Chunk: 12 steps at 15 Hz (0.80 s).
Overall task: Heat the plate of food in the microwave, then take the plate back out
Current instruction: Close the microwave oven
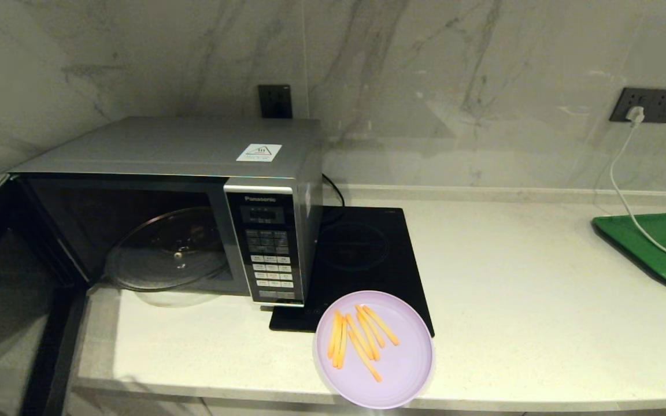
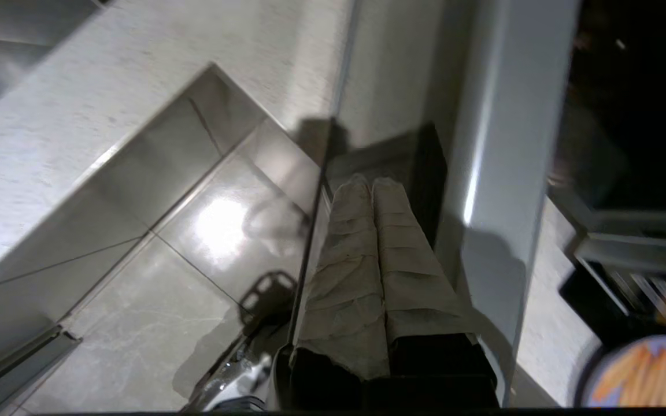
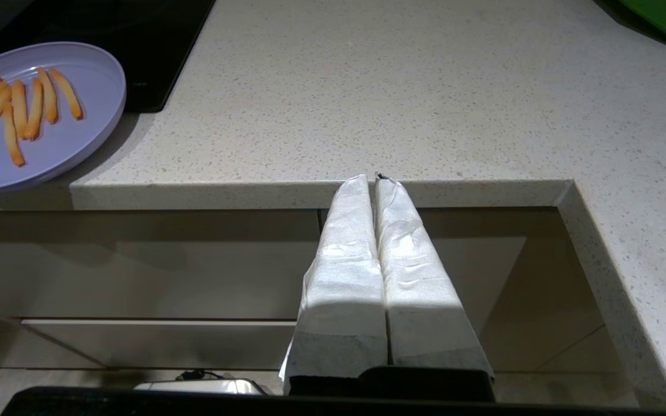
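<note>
My left pincer [image 2: 372, 184] is clenched on nothing, its two cloth-wrapped fingers [image 2: 353, 242] pressed flat together. It hangs above the table's [image 1: 512, 277] front edge, close to the pale edge of the open microwave door [image 2: 495, 173], with glossy floor tiles [image 2: 154, 300] beneath it.

My right pincer [image 3: 374, 179] is also clenched and empty, wrapped fingers [image 3: 347, 248] touching along their length. It sits parked low in front of the table, tips just at the table's edge, pale cabinet fronts [image 3: 136, 260] below.

Neither arm shows in the head view. There, the plate [image 1: 408, 370] of orange-yellow sticks [image 1: 359, 338] lies at the table's front edge, partly overlapping the front corner of a black hob [image 1: 367, 254], just right of the microwave [image 1: 194, 150]. The microwave's door [image 1: 9, 312] is swung open toward the left, and its glass turntable [image 1: 165, 248] inside is bare. A green tray [image 1: 662, 242] lies far to the right with a white cable [image 1: 622, 190] running over it from a wall socket [image 1: 648, 104].
</note>
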### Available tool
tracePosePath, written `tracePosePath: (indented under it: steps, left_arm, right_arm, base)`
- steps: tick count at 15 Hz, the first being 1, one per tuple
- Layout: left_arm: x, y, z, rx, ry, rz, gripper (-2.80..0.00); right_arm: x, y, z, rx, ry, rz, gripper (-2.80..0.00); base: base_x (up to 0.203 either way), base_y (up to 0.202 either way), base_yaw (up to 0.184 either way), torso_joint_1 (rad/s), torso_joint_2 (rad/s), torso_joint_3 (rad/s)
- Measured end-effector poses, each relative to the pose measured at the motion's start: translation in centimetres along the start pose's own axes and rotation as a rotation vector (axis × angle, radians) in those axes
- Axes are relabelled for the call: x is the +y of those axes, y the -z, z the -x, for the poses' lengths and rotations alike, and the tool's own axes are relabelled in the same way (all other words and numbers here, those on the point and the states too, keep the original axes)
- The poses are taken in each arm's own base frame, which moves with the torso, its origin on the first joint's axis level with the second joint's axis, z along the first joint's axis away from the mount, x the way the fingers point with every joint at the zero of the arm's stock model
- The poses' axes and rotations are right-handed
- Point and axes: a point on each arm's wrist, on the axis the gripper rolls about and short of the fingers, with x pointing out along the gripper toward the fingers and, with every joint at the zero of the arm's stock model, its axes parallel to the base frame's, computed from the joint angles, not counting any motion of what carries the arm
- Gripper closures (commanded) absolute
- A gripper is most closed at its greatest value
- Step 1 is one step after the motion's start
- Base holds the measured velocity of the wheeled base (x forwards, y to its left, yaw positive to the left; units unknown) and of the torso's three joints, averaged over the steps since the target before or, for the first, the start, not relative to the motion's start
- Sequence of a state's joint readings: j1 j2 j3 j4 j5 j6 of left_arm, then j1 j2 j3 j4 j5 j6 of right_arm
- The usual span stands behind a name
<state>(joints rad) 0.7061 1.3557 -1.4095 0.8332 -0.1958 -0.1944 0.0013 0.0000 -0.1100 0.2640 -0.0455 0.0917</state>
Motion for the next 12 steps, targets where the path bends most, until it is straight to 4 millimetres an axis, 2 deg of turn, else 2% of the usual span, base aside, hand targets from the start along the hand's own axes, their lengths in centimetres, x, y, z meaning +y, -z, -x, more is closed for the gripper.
tracePosePath:
  steps: [6,12]
  left_arm:
    - [-4.2,4.6,1.5,0.080,0.119,-0.071,0.00]
    - [-7.2,7.4,1.7,0.134,0.181,-0.128,0.00]
  right_arm:
    - [0.0,0.0,0.0,0.000,0.000,0.000,0.00]
    - [0.0,0.0,0.0,0.000,0.000,0.000,0.00]
  base:
    - [0.000,0.000,0.000,0.000,0.00,0.000]
    - [0.000,0.000,0.000,0.000,0.00,0.000]
